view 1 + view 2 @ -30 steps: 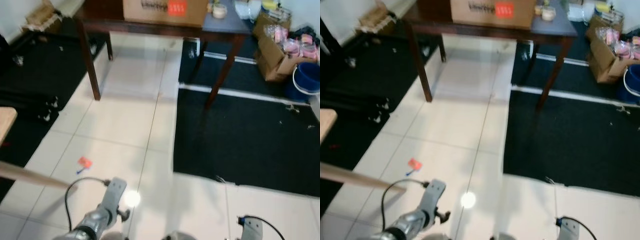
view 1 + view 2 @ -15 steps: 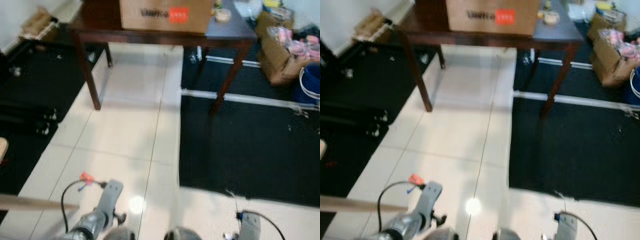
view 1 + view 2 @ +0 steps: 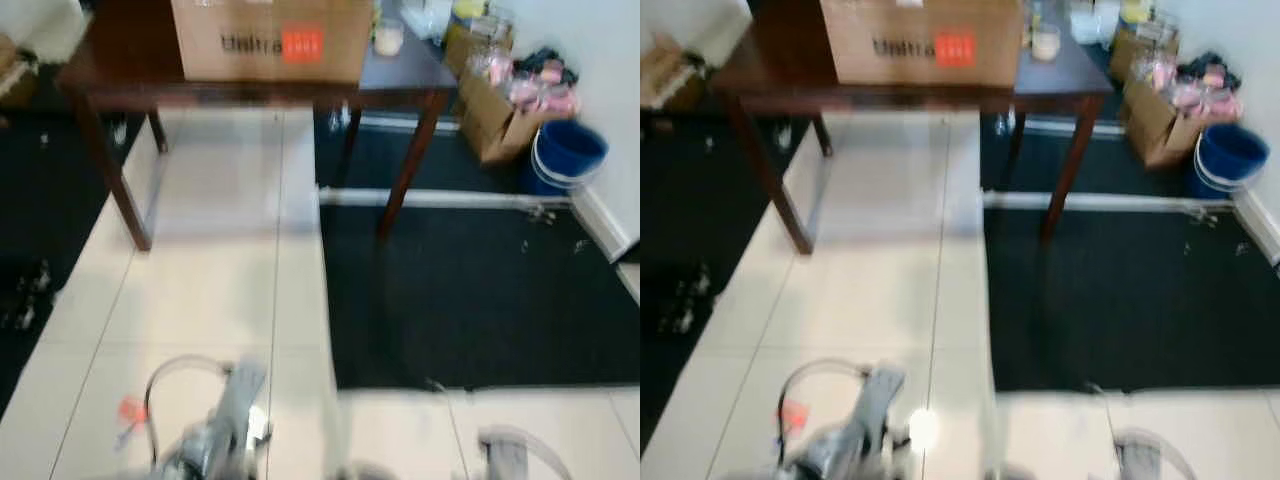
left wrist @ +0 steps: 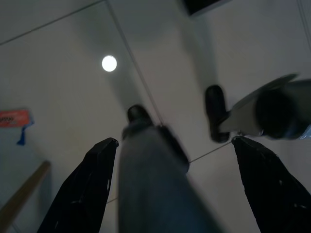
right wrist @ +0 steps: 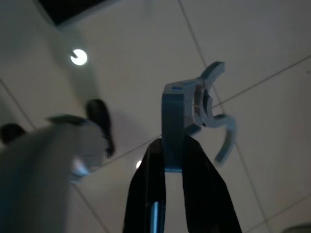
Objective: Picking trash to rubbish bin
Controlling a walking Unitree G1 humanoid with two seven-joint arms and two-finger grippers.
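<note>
1. Right claw [image 5: 181,145] is pinching a pale blue plastic piece [image 5: 194,114] between its closed fingers, hanging low over the tiled floor [image 3: 210,250].
2. Left claw [image 4: 175,170] is hanging with its fingers spread wide and nothing between them, above the same tiles; an orange scrap [image 3: 131,409] is lying on the floor just beside that arm.
3. A blue bucket [image 3: 566,155], possibly the bin, is standing far across the black mat [image 3: 480,290], beyond the table [image 3: 250,85] with the cardboard box [image 3: 272,40].
4. Judging the step as carrying: keeping the right grip firm and steady while walking seems wise, since the views are blurring.
5. Compared with a second ago, the camera is swinging rightward: the table is shifting left in view, the bucket is coming fully into sight, and the orange scrap is sliding lower.
</note>
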